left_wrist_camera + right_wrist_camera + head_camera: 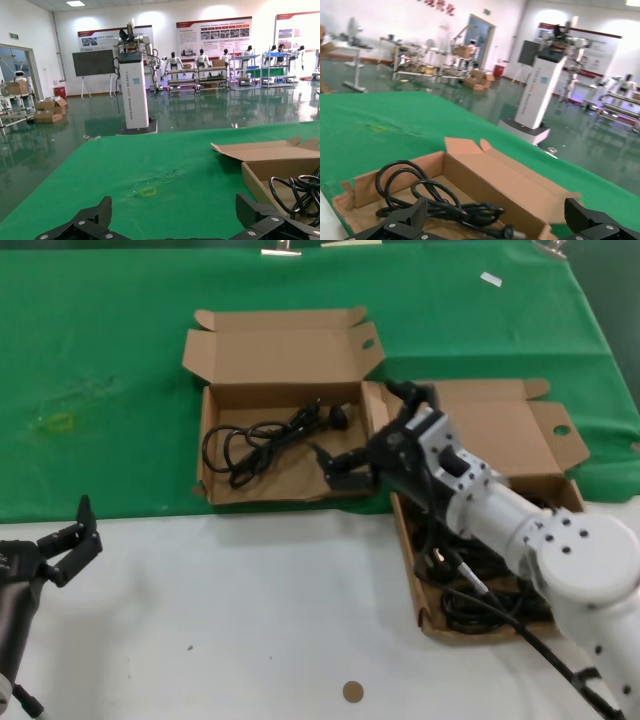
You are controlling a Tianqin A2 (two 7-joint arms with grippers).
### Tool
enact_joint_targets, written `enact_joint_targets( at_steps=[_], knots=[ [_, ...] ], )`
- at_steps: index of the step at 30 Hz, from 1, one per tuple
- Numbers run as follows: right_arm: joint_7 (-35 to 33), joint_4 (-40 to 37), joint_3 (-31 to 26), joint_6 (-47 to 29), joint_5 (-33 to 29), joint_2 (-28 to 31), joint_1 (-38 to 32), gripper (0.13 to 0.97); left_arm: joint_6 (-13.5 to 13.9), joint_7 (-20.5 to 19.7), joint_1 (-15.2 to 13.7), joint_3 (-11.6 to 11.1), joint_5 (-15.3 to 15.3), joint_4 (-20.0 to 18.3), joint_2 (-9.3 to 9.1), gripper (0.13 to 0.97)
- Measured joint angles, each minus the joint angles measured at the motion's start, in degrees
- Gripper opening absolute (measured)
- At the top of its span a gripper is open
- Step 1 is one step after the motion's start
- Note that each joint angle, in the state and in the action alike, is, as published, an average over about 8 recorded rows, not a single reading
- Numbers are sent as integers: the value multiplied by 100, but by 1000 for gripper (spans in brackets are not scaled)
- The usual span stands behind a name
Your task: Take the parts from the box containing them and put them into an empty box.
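- Right gripper (340,466): jaws are standing spread apart w/ nothing between them, hanging over the right front corner of the squat box (277,445), above its floor.
- Coiled black cord (262,440) is lying inside that squat box, loops toward the left side, plug end (338,417) toward the back right; it's apart from the right gripper's fingertips.
- Same cord is showing in the right wrist view (427,197), sitting on the cardboard floor past the spread fingers (400,224).
- White right arm (520,530) is reaching across the longer box (520,455), covering most of it; more black cords (480,605) are lying in its near end.
- The squat box is sitting on the green cloth (100,390), the longer one mostly on the white table, lids folded open at the back.
- Left gripper (72,545): jaws also spread, empty, waiting over the white table (250,620) at the near left, well apart from the boxes.
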State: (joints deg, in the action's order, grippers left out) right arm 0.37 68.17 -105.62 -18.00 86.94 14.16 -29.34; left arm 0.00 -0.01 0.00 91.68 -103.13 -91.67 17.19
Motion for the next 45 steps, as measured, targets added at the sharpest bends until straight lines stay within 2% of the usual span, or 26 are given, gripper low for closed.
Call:
enact_joint_targets(
  at_steps=[6,10,18,31,45],
  knots=[
    [-7,425,252,323,293,55,531,966,0,0,0,0,0,0,0,882],
    [-11,713,423,544,491,92,890,966,0,0,0,0,0,0,0,882],
    [-20,1280,760,980,882,165,1598,966,0,1,0,0,0,0,0,956],
    [-33,2106,1250,1613,1451,271,2629,966,0,1,0,0,-1,0,0,966],
    [-34,2171,1289,1663,1496,279,2711,966,0,1,0,0,0,0,0,966]
  ],
)
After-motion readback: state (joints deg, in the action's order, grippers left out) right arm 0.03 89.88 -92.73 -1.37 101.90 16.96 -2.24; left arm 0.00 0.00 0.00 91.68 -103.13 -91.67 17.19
